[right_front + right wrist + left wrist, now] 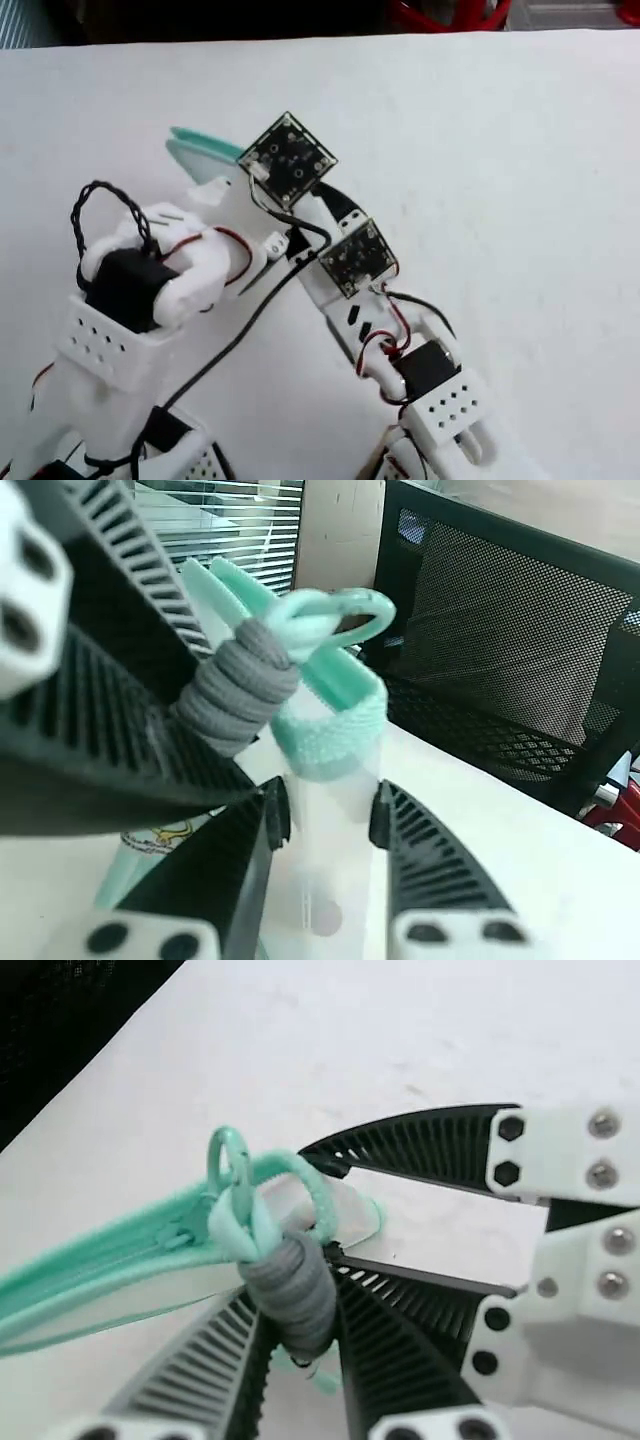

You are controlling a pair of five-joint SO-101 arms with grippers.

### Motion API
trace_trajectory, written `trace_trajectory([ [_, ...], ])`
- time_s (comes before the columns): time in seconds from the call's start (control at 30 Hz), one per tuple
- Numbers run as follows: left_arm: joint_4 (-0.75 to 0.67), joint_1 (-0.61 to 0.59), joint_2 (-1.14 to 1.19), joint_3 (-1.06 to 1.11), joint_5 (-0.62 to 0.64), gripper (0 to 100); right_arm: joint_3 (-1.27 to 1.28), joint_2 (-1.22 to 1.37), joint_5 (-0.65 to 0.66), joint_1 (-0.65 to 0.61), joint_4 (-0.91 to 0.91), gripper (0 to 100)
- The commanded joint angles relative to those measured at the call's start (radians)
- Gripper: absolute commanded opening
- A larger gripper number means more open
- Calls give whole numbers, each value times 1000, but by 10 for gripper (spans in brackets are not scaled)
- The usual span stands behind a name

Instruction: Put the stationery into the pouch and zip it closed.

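Observation:
The pouch (120, 1270) has clear walls and a mint-green zipper band, and its green edge (203, 148) sticks out from under the two wrist cameras. My left gripper (298, 1325) is shut on the grey zipper pull (296, 1298), which hangs from the slider's green ring (230, 1163). My right gripper (328, 810) is shut on the pouch's clear end (330, 880), just below the green end tab (335, 735). From the left wrist view, the right gripper (322, 1203) clamps that same end beside the slider. The zipper band running away from the slider looks open.
Both arms meet over the pouch at the middle left of the white table (500, 150). A black cable (240, 320) runs between the arms. A black mesh chair (500, 650) stands beyond the table edge. Open table lies to the right and far side.

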Motion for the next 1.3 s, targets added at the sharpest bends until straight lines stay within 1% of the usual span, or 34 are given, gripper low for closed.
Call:
trace_trajectory([
  [0.0, -18, 4, 1, -41, 3, 23, 5, -10, 12, -12, -30, 33],
  [0.03, -18, 4, 1, -41, 3, 23, 5, -10, 12, -8, -30, 12],
  [0.13, -18, 4, 1, -41, 2, 23, 8, -21, 11, 2, -24, 19],
  [0.23, -20, 4, 1, -46, 5, 23, 29, -101, 3, 59, -8, 19],
  [0.27, -21, 7, 1, -49, 5, 23, 35, -150, -2, 87, 21, 19],
  [0.33, -29, 15, 1, -51, 3, 23, 38, -268, -60, 142, 110, 19],
  [0.4, -78, 15, 12, -60, -2, 23, 38, -410, -117, 202, 206, 19],
  [0.47, -126, 13, 13, -72, -2, 23, 66, -552, -137, 229, 278, 19],
  [0.57, -127, 56, 13, -115, 5, 23, 157, -707, -133, 196, 311, 19],
  [0.67, -109, 114, 13, -133, 6, 23, 172, -648, -89, 128, 305, 19],
  [0.83, -109, 171, 15, -112, 34, 23, 173, -607, -80, 19, 311, 19],
  [0.97, -46, 171, 8, -127, 35, 23, 173, -602, -84, -7, 303, 19],
  [1.07, 80, 182, 7, -176, 35, 23, 178, -599, -87, -7, 285, 19],
  [1.13, 167, 219, 7, -222, 25, 23, 196, -599, -89, -13, 251, 19],
  [1.27, 324, 325, 12, -319, -69, 23, 247, -599, -89, -13, 176, 19],
])
